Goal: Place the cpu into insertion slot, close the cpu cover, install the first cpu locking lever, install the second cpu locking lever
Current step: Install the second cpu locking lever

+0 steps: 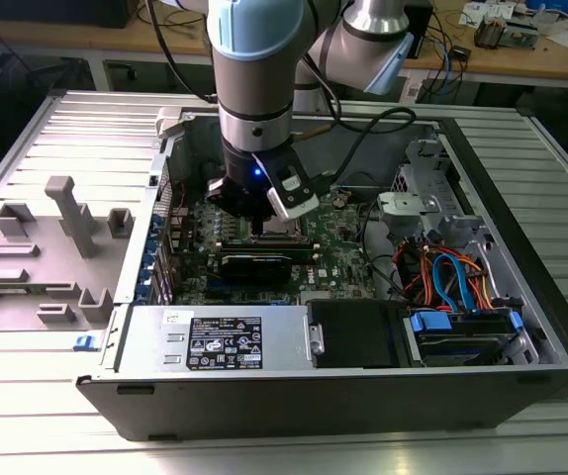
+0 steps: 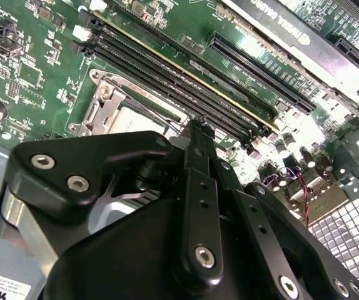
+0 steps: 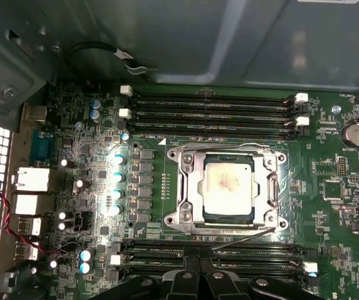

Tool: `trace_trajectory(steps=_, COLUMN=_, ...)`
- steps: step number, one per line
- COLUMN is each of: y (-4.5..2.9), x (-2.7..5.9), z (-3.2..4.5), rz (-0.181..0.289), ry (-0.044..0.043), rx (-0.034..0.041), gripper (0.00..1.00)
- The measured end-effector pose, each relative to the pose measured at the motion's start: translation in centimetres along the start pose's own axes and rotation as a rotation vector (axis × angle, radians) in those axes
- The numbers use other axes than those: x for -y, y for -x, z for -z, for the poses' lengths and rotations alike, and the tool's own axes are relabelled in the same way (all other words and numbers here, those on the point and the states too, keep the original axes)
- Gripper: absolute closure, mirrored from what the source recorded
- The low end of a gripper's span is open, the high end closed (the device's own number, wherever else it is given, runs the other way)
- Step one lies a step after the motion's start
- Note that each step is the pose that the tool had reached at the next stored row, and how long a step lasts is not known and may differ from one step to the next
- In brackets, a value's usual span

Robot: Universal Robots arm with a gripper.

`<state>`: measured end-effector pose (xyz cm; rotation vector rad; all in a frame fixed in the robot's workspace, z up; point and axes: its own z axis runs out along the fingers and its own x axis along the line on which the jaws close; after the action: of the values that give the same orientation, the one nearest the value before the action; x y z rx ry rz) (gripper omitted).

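Note:
The cpu (image 3: 228, 187), a silver-grey square chip, lies flat in the insertion slot (image 3: 228, 220) on the green board. The cpu cover (image 3: 190, 187), a metal frame, is folded down around it. One thin wire locking lever (image 3: 245, 237) stands slanted off the socket edge nearest my fingers. My gripper (image 3: 199, 265) is shut with nothing visibly in it, its tips just beside that lever's free end. In the second wrist view my gripper (image 2: 196, 128) points down next to the socket (image 2: 129, 115). In the exterior view my gripper (image 1: 264, 228) hangs low over the board inside the open computer case.
Long black memory slots (image 3: 211, 112) flank the socket on two sides. A long black card (image 1: 256, 265) lies just in front of the gripper in the exterior view. A power supply (image 1: 215, 341) and a drive cage with blue and orange cables (image 1: 452, 282) crowd the case. A grey fixture (image 1: 47, 247) stands outside.

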<state>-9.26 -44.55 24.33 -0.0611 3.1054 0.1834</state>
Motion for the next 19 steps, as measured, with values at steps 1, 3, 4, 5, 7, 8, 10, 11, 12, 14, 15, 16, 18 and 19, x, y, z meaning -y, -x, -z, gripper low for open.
trace_trajectory(steps=1, y=-0.01, x=0.01, z=-0.08, rz=0.0, ry=0.0041, rx=0.0002, gripper=0.89)
trace_trajectory(steps=3, y=-0.03, x=0.08, z=-0.51, rz=-0.001, ry=0.016, rx=0.0008, gripper=0.89)
trace_trajectory(steps=4, y=-0.04, x=0.13, z=-0.67, rz=-0.001, ry=0.0227, rx=0.001, gripper=0.89)
trace_trajectory(steps=5, y=-0.12, x=0.28, z=-0.72, rz=-0.001, ry=0.0319, rx=0.0015, gripper=0.89)
trace_trajectory(steps=7, y=-0.18, x=0.6, z=-0.7, rz=-0.002, ry=0.0523, rx=0.0022, gripper=0.89)
trace_trajectory(steps=8, y=-0.19, x=0.92, z=-0.71, rz=-0.002, ry=0.0596, rx=0.0026, gripper=0.89)
trace_trajectory(steps=10, y=-0.21, x=1.13, z=-0.77, rz=-0.002, ry=0.0646, rx=0.0028, gripper=0.89)
trace_trajectory(steps=11, y=-0.21, x=1.23, z=-0.78, rz=-0.002, ry=0.0679, rx=0.003, gripper=0.89)
trace_trajectory(steps=12, y=-0.26, x=1.33, z=-0.79, rz=-0.002, ry=0.0753, rx=0.0032, gripper=0.89)
trace_trajectory(steps=14, y=-0.36, x=1.36, z=-0.9, rz=-0.002, ry=0.078, rx=0.0033, gripper=0.89)
trace_trajectory(steps=15, y=-0.39, x=1.36, z=-0.93, rz=-0.002, ry=0.0779, rx=0.0032, gripper=0.89)
trace_trajectory(steps=16, y=-0.42, x=1.36, z=-0.97, rz=-0.002, ry=0.078, rx=0.0033, gripper=0.89)
trace_trajectory(steps=18, y=-0.51, x=1.37, z=-1.13, rz=-0.002, ry=0.0781, rx=0.0034, gripper=0.89)
trace_trajectory(steps=19, y=-0.61, x=1.37, z=-1.18, rz=-0.002, ry=0.0781, rx=0.0032, gripper=0.89)
